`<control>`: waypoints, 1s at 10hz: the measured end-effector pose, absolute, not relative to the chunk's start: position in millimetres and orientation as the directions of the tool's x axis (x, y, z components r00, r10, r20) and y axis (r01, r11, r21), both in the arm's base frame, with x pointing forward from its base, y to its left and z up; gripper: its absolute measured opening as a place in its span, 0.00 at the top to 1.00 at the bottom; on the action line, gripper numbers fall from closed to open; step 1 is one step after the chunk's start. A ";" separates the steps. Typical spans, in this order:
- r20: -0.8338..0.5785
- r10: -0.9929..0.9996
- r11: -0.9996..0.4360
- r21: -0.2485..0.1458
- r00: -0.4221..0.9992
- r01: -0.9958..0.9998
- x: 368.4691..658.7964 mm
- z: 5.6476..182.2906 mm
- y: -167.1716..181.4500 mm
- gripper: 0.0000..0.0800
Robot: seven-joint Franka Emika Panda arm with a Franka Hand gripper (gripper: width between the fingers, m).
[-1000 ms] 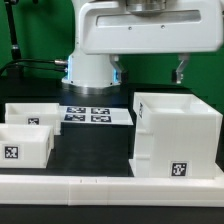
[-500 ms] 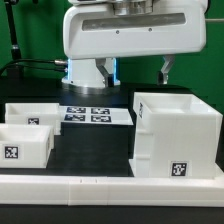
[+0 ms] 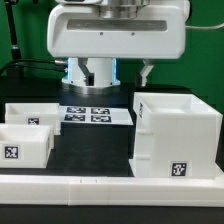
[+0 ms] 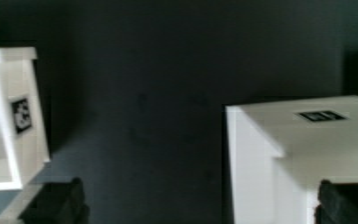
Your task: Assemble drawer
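Since the earlier frames the arm's white head (image 3: 118, 28) has moved toward the exterior view's left, away from above the housing (image 3: 175, 135); the drawer parts did not move.

The housing stands on the black table (image 3: 95, 145), and its open side seems turned up. No tray is inside it. The near tray (image 3: 25, 145) and the far tray (image 3: 35, 113) both lie well apart from the housing, toward the exterior view's left. So I judge that nothing is joined yet: both trays must still be brought to the housing and pushed in.

The gripper (image 4: 197, 206) hangs above bare table beside the housing, its jaws wide apart and holding nothing.

The marker board (image 3: 95, 114) lies behind the housing, toward the trays. The long white rail (image 3: 110, 188) runs just in front of the housing.

There are no letters and no brand to read, only black-and-white square tags, for example the housing tag (image 3: 180, 169).
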State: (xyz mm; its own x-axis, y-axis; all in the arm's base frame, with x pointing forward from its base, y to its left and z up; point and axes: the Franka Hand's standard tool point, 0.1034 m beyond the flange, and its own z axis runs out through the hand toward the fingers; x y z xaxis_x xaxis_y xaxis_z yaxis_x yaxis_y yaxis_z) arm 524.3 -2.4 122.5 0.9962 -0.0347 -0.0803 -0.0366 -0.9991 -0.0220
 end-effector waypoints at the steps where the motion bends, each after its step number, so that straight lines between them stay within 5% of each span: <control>1: -0.080 -0.043 -0.999 -0.017 0.996 -0.045 521.1 118.9 -11.6 0.19; 7: -0.055 0.020 -1.000 0.003 0.998 0.020 515.2 73.3 -52.2 0.19; 10: -0.055 0.024 -1.000 0.002 0.998 0.024 515.2 74.1 -50.0 0.19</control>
